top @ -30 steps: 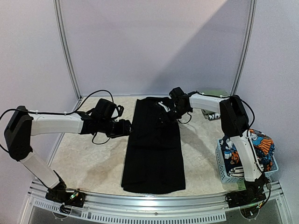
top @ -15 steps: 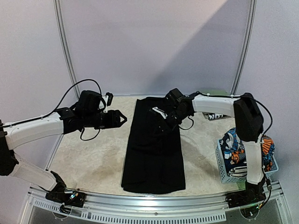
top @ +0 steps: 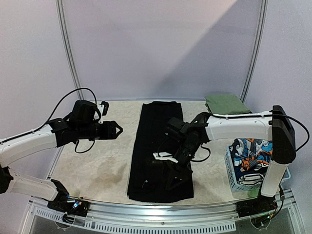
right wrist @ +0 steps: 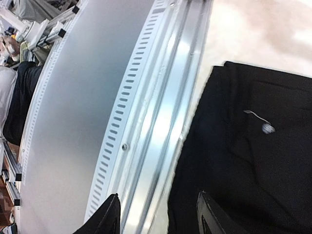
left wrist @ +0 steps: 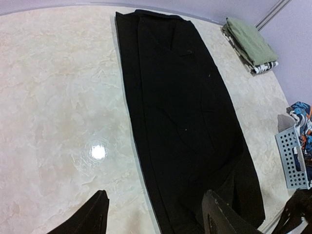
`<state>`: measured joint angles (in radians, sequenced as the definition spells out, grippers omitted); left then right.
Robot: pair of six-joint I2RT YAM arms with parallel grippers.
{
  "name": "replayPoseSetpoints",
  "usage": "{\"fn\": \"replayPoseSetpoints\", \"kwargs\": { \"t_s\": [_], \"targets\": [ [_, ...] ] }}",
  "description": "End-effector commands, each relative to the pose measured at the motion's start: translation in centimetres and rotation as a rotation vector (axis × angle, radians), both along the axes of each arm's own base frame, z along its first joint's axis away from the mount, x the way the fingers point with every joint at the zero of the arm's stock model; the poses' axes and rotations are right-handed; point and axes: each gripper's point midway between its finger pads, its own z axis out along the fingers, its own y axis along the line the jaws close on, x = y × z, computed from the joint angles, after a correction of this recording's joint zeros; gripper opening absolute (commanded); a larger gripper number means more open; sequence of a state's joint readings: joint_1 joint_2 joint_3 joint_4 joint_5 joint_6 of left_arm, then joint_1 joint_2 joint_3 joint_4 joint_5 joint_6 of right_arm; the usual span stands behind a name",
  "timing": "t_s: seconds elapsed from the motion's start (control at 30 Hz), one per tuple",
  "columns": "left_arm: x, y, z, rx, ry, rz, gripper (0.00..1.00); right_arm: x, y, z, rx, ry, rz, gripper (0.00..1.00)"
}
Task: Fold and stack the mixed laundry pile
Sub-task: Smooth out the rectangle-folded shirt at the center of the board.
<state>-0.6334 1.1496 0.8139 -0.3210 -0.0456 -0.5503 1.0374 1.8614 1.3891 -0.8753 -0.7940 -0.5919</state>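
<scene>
A large black garment (top: pixel 160 146) lies flat and long down the middle of the table, also seen in the left wrist view (left wrist: pixel 180 102). My right gripper (top: pixel 165 175) reaches over its near half; the right wrist view shows the gripper (right wrist: pixel 158 219) open and empty above the garment's near corner (right wrist: pixel 243 161), beside the table's front rail (right wrist: pixel 161 112). My left gripper (top: pixel 116 129) hovers open and empty over bare table to the left of the garment. In the left wrist view that gripper (left wrist: pixel 156 217) straddles the garment's left edge from above. An orange-blue-white cartoon-print garment (top: pixel 256 150) sits in the basket.
A pale blue lattice basket (top: pixel 233 181) stands at the near right corner. A folded olive-green cloth (top: pixel 224 103) lies at the far right, on a black-and-white printed piece (left wrist: pixel 263 66). The metal front rail (top: pixel 156 210) borders the near edge.
My right gripper has swept from the garment's far end down to its near half. My left gripper has pulled back leftward, away from the garment's edge.
</scene>
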Motion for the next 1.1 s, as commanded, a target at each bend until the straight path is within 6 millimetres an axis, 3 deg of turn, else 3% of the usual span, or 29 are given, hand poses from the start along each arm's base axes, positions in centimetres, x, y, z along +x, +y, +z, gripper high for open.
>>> {"fn": "replayPoseSetpoints", "kwargs": {
  "t_s": [0.0,0.07,0.23,0.33,0.43,0.53,0.67,0.93,1.07],
  "targets": [
    [-0.1,0.5,-2.3,0.032,0.049,0.003,0.67,3.3,-2.6,7.4,0.181,-0.084,-0.035,0.54],
    [0.3,-0.3,-3.6,0.025,0.076,-0.01,0.67,6.0,-2.7,8.0,0.202,-0.198,-0.114,0.58],
    [1.2,-4.3,-7.0,-0.06,0.19,-0.101,0.67,12.5,-2.5,5.5,0.15,-0.328,-0.252,0.65],
    [1.6,-5.9,-8.2,-0.138,0.246,-0.101,0.65,14.7,-1.2,3.8,0.123,-0.343,-0.203,0.68],
    [1.6,-5.3,-8.4,-0.173,0.263,-0.033,0.65,16.3,0.8,2.1,0.124,-0.328,-0.161,0.75],
    [1.2,-4.2,-7.4,-0.188,0.233,0.011,0.64,16.7,2.2,0.3,0.103,-0.241,-0.142,0.86],
    [-0.1,-2.6,-6.4,-0.145,0.221,0.022,0.65,16.0,2.9,-1.2,0.056,-0.109,-0.095,0.88],
    [-0.8,-1.0,-4.7,-0.108,0.171,0.032,0.66,16.0,2.2,-5.7,-0.079,-0.034,-0.086,0.82],
    [-0.9,-1.1,-4.7,-0.11,0.175,0.025,0.66,15.5,1.8,-6.7,-0.117,0.004,-0.087,0.71]
  ]
}}
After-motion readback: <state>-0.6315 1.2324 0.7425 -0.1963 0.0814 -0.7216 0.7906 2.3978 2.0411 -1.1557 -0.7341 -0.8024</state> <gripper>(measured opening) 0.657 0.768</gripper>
